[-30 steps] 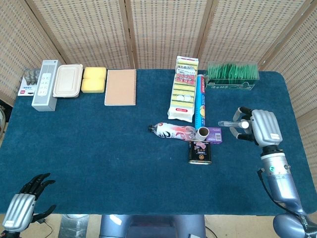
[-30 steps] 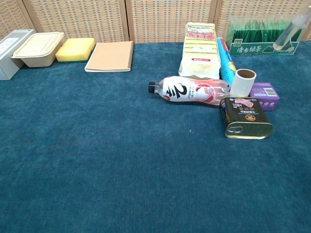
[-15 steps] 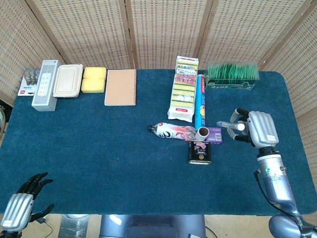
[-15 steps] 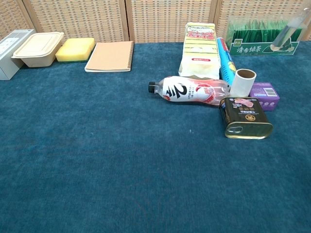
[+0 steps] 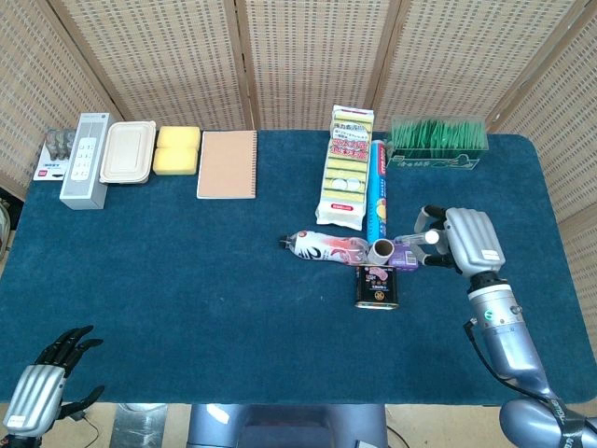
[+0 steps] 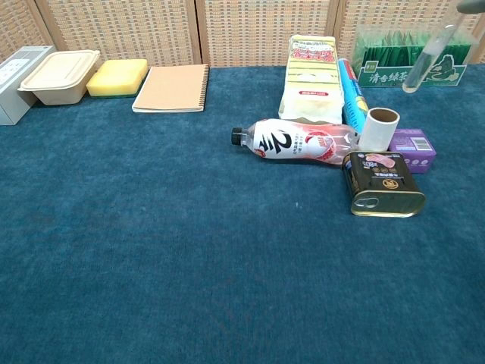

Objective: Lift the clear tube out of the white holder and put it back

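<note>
The clear tube [image 5: 408, 240] is in the air, pinched at its upper end by my right hand [image 5: 464, 241]. In the chest view the clear tube [image 6: 427, 58] hangs tilted, its rounded lower tip up and to the right of the white holder [image 6: 378, 128]. The white holder [image 5: 382, 249] is a short upright cylinder with an open top, standing between a purple box and a lying bottle. The tube's tip is just right of the holder and not inside it. My left hand [image 5: 42, 385] is low at the near left table edge, holding nothing, fingers apart.
A purple box [image 5: 405, 254], a dark tin [image 5: 377, 287] and a lying bottle [image 5: 322, 246] crowd the holder. Behind are a yellow sponge pack [image 5: 346, 166], a blue roll [image 5: 377, 189] and a green box [image 5: 438, 142]. Notebook [image 5: 227, 164], sponge [image 5: 177, 149] and containers line the far left.
My right hand has carried the tube leftward and nearer, from out to the right of the purple box to just beside the holder. The left hand barely shifted.
</note>
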